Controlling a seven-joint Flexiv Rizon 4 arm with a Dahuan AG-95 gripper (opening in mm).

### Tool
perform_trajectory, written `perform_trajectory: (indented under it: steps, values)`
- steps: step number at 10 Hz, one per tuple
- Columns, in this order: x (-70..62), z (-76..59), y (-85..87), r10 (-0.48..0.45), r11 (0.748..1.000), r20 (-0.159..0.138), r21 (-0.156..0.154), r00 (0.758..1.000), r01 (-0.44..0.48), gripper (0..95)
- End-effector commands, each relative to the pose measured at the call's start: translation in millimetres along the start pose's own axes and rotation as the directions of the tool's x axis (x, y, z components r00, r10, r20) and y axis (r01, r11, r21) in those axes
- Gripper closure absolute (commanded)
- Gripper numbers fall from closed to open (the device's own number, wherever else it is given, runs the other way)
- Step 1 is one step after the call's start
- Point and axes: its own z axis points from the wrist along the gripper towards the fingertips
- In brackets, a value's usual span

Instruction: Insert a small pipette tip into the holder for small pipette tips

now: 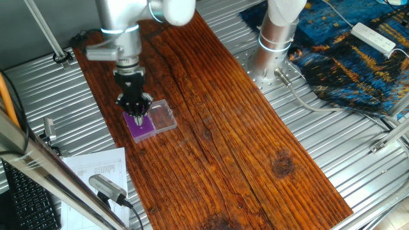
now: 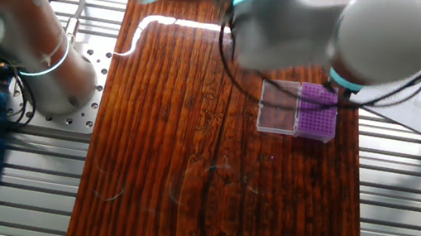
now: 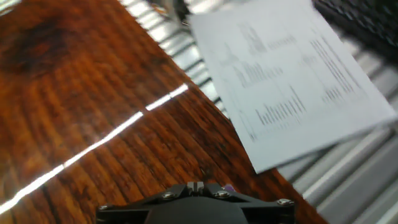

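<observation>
The holder for small pipette tips (image 1: 143,131) is a flat purple block on the wooden board, joined to a clear plastic box (image 1: 163,116). My gripper (image 1: 138,115) points down at a tilt over the holder's near part, fingers pressed together. A pale speck at their ends reads as the small pipette tip (image 1: 138,119), just above the purple surface. In the other fixed view the blurred arm covers the gripper, and the holder (image 2: 317,114) shows beside the clear box (image 2: 279,106). The hand view shows my gripper (image 3: 198,185) with its pads nearly touching and a purple sliver of holder (image 3: 227,188).
A printed paper sheet (image 1: 96,167) lies left of the board on the ribbed metal table, also in the hand view (image 3: 292,74). The arm's base (image 1: 275,38) stands at the back right beside a blue patterned cloth (image 1: 358,57). A keyboard (image 1: 25,198) sits at the lower left.
</observation>
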Motion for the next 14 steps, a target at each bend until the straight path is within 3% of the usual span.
perform_trajectory:
  steps: [1,4,7,8,11,13,14]
  values:
    - [-2.7,1.4,-0.9,0.128,0.990,-0.088,0.074,0.988,-0.122,95.0]
    - [-2.7,1.4,-0.9,0.121,0.988,-0.143,0.117,0.982,-0.104,95.0]
    - [-1.8,3.3,-1.0,0.127,0.985,-0.123,0.129,0.984,-0.111,95.0]
    - [-1.3,6.0,0.5,0.137,0.984,-0.123,0.134,0.983,-0.120,95.0]
    - [-1.0,8.1,1.7,0.220,0.966,-0.164,0.171,0.962,-0.192,95.0]
    - [0.1,9.8,1.3,0.277,0.952,-0.165,0.180,0.947,-0.247,95.0]
    - [5.6,18.8,-1.0,0.295,0.944,-0.150,0.200,0.944,-0.263,95.0]
